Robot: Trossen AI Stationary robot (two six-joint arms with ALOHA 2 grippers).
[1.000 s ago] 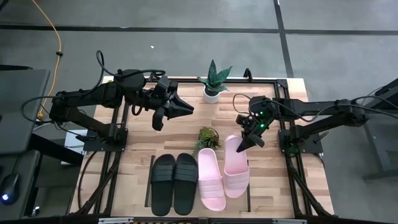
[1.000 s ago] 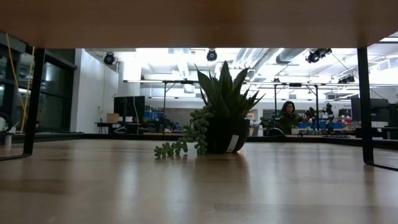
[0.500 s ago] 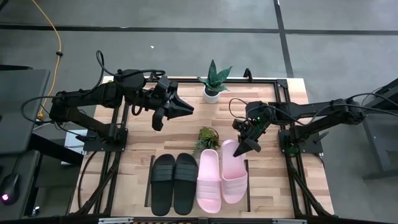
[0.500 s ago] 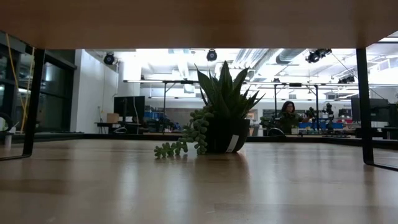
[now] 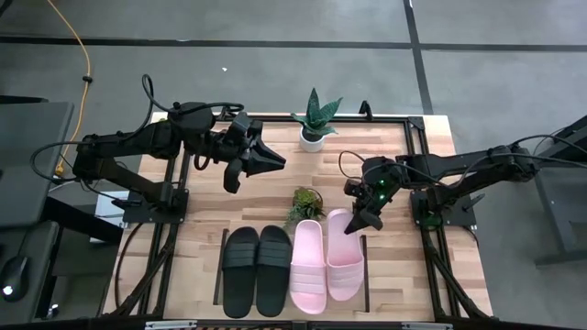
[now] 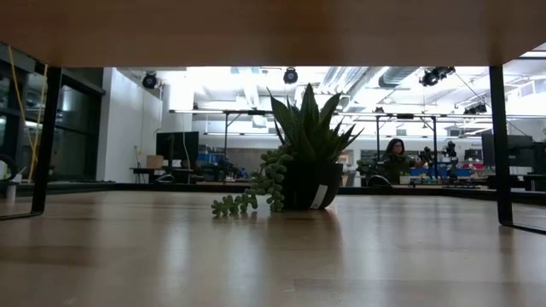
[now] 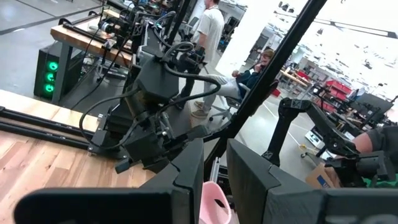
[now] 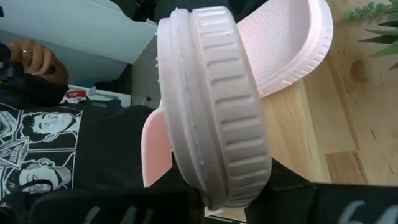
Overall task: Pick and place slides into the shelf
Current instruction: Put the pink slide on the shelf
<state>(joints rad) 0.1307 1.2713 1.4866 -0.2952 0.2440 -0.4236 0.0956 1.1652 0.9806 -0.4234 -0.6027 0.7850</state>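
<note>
We count four slides on the raised shelf near the table's front edge: two black slides [image 5: 257, 270] side by side, then a pink slide [image 5: 309, 266] lying flat beside them, then the last pink slide [image 5: 343, 258] on the right end. That last one is not released yet: the right tool [image 5: 356, 220] sits at its heel end with its fingers closed on the foam, and the right wrist view shows the ribbed heel edge of the sole right up against the camera, with the other pink one beyond. The shelf [image 5: 365, 266] is a wooden board on dark legs, under the row of slides. We judge three as placed and the fourth close to its slot, left to set down and let go. The left tool [image 5: 266, 161] hangs over the back of the table, well apart from the row, narrowly closed on nothing. Two small plants [image 5: 307, 200] stand behind the slides.
</note>
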